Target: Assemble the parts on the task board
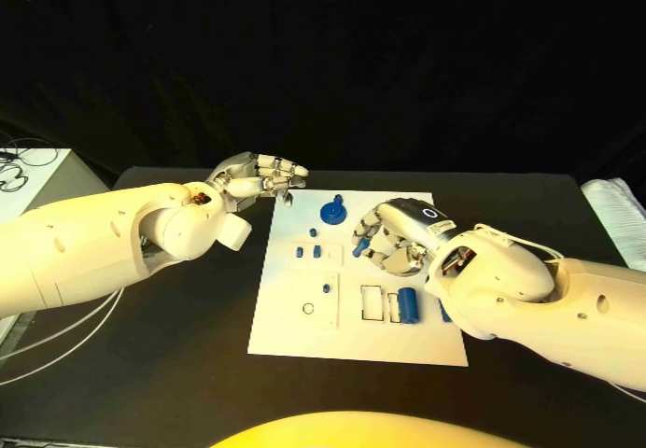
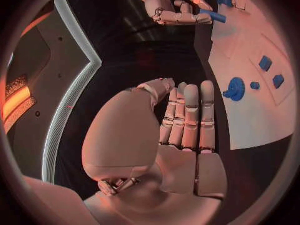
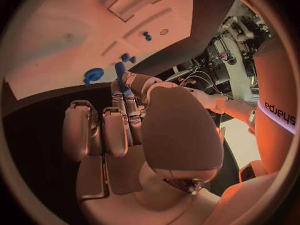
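The right hand (image 1: 399, 245) pinches a blue stick (image 3: 120, 74) above the white board (image 1: 303, 327); the left hand (image 1: 256, 177), empty with fingers loose, waits beside the board's far corner.

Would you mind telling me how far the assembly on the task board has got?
It looks early. On the task board, a blue cylinder lies by the white blocks, and a round blue part and small blue pieces are spread across the plate; whether any are seated is unclear. In hand: the right hand holds a blue peg. The left hand holds nothing beside the board.
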You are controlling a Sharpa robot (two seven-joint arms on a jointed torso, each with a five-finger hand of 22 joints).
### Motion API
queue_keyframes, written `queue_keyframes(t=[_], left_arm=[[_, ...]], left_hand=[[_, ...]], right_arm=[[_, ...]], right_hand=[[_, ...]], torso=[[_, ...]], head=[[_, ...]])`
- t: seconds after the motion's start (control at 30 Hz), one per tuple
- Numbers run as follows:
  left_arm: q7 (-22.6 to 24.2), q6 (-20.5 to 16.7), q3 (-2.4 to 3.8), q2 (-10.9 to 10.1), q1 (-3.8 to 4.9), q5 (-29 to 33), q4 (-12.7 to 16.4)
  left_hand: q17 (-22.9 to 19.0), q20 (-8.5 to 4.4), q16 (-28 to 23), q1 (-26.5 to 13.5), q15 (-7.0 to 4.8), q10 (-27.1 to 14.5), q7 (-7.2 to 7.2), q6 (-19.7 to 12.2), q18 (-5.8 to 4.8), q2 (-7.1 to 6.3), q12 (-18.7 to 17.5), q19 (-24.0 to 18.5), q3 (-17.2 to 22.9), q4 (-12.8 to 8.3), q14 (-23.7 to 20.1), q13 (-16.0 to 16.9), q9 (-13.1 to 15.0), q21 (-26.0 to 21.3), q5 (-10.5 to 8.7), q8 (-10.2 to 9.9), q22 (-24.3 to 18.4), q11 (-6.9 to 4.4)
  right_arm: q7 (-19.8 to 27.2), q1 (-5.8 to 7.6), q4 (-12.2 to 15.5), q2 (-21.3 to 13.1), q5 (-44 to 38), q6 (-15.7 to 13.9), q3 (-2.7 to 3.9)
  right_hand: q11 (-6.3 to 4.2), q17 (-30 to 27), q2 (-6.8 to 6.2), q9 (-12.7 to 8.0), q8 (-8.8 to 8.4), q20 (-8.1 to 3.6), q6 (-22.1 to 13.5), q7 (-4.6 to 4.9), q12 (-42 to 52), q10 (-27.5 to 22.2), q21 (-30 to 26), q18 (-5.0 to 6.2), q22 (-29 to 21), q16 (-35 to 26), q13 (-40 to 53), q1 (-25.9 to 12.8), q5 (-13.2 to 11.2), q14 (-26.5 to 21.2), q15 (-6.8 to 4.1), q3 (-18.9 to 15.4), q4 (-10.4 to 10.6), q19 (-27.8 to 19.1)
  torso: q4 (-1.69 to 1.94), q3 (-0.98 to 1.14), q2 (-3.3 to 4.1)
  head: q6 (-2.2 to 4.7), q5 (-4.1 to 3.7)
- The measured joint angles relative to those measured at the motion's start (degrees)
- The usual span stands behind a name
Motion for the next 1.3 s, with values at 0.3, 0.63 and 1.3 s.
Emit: queue_keyframes(t=[0.3, 0.63, 1.3], left_arm=[[0.0, 0.0, 0.0, 0.4, 0.0, 0.0, 0.0], [0.0, 0.1, 0.0, 0.5, -0.01, 0.0, 0.1], [0.0, 0.1, 0.0, 0.4, -0.01, 0.0, 0.1]], left_hand=[[0.0, 0.0, 0.0, 0.0, 0.0, 0.0, 0.0, 0.0, 0.0, 0.0, 0.0, 0.0, 0.0, 0.0, 0.0, 0.0, 0.0, 0.0, 0.0, 0.0, 0.0, 0.0], [0.0, 0.0, 0.0, 0.0, 0.0, 0.0, 0.0, 0.0, 0.0, 0.0, 0.0, 0.0, 0.0, 0.0, 0.0, 0.0, 0.0, 0.0, 0.0, 0.0, 0.0, 0.0], [0.0, 0.0, 0.0, 0.0, 0.0, 0.0, 0.0, 0.0, 0.0, 0.0, 0.0, 0.0, 0.0, 0.0, 0.0, 0.0, 0.0, 0.0, 0.0, 0.0, 0.0, 0.0]], right_arm=[[1.0, -3.34, -0.4, 6.1, 1.0, -0.3, -0.71], [2.3, -6.43, -2.9, 9.6, 1.3, -0.2, -1.28], [2.5, -7.85, -5.2, 11.4, 0.6, 1.4, -1.74]], right_hand=[[0.0, -0.3, -0.02, 0.2, -0.01, 0.0, -0.1, -0.06, -0.2, 0.0, 0.0, 0.0, 0.0, 0.0, 0.0, -0.6, 0.0, 0.0, 0.0, 0.1, -0.4, 0.0], [0.0, -0.3, -0.17, 0.4, 0.32, 0.0, -0.4, -0.01, -0.4, 0.0, -0.4, 0.0, 0.0, 0.0, 0.0, -1.0, 0.0, 0.0, 0.0, 0.0, -0.5, 0.0], [-0.03, -0.5, -0.15, 0.4, 0.31, 0.01, -0.6, -0.01, -0.7, 0.0, -0.4, 0.0, 0.0, 0.0, 0.0, -1.0, -0.1, 0.0, 0.01, 0.2, -0.7, 0.0]], torso=[[0.06, 0.03, 0.08], [0.09, 0.0, 0.14], [0.06, 0.03, 0.1]], head=[[-0.07, 0.29], [-0.44, 0.91], [-1.02, 1.03]])
